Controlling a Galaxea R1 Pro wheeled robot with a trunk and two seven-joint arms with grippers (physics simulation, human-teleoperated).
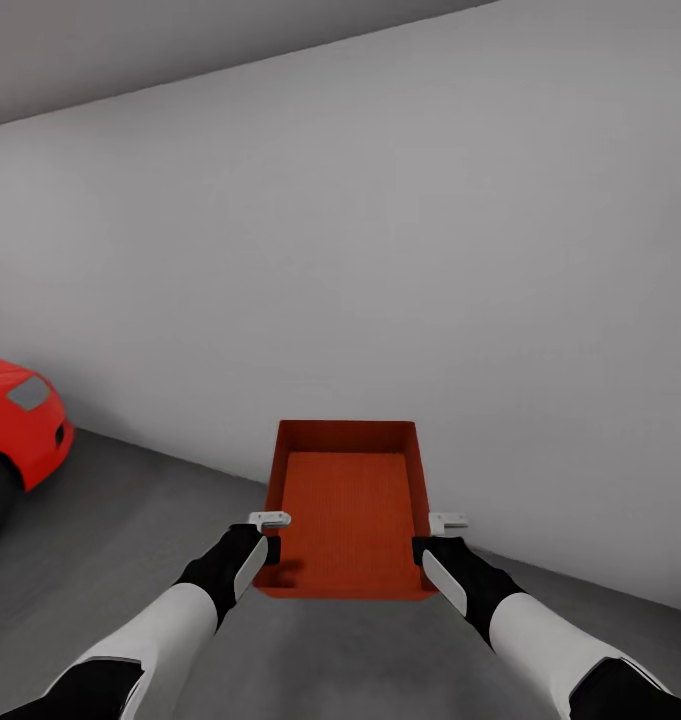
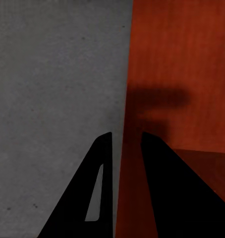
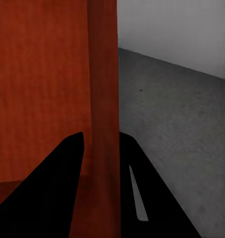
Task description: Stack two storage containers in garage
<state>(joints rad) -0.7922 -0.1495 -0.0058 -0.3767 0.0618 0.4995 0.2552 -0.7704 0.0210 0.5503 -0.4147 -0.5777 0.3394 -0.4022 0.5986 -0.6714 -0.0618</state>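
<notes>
Evidently, one bin [image 1: 348, 510] is carried level above the garage floor [image 1: 130, 540], near a grey wall [image 1: 380, 250], with a red car [image 1: 15, 430] off to the left. Its left wall is pinched by the left gripper [image 1: 268, 545] and its right wall by the right gripper [image 1: 423, 548], one finger inside and one outside each. Both sides are gripped probably to keep it from tipping before it is set down.

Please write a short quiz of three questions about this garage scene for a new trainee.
1. True or false: the orange-red rectangular open-top container is empty.
2. What stands at the robot's left? A) a blue sofa B) a red car C) a ladder
3. Each gripper's jaws clamp which part of the container?

Key: 1 true. 2 B. 3 a side wall: left gripper on the left wall, right gripper on the right wall, over the dark grey concrete floor.
</notes>
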